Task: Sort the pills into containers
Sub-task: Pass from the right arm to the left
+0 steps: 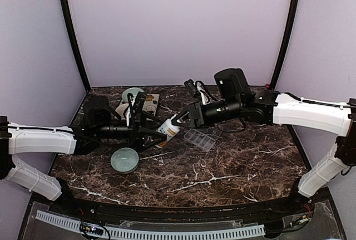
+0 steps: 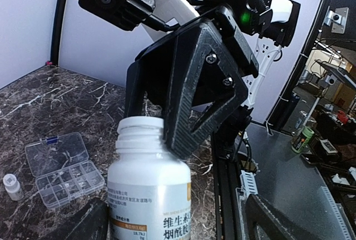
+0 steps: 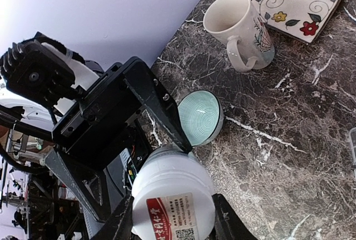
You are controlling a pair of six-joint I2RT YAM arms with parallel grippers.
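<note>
A large white pill bottle [image 1: 167,131] hangs tilted above the table between both grippers. My right gripper [image 1: 179,122] is shut on it; in the right wrist view its fingers hug both sides of the bottle [image 3: 172,190]. My left gripper [image 1: 149,131] stands open around the bottle [image 2: 150,190], which lies against one finger with a gap to the other. A right finger [image 2: 194,95] lies against the threaded neck. The containers, a clear compartment box [image 1: 199,138] with its lid open [image 2: 64,170], lie on the table just right of the bottle. The pills are out of view.
A pale green bowl [image 1: 124,159] sits on the marble table below the left gripper [image 3: 201,118]. At the back left stand a white mug [image 3: 239,31] and a floral plate [image 3: 308,6] bearing another bowl [image 1: 132,92]. A small white-capped bottle [image 2: 12,187] stands beside the box.
</note>
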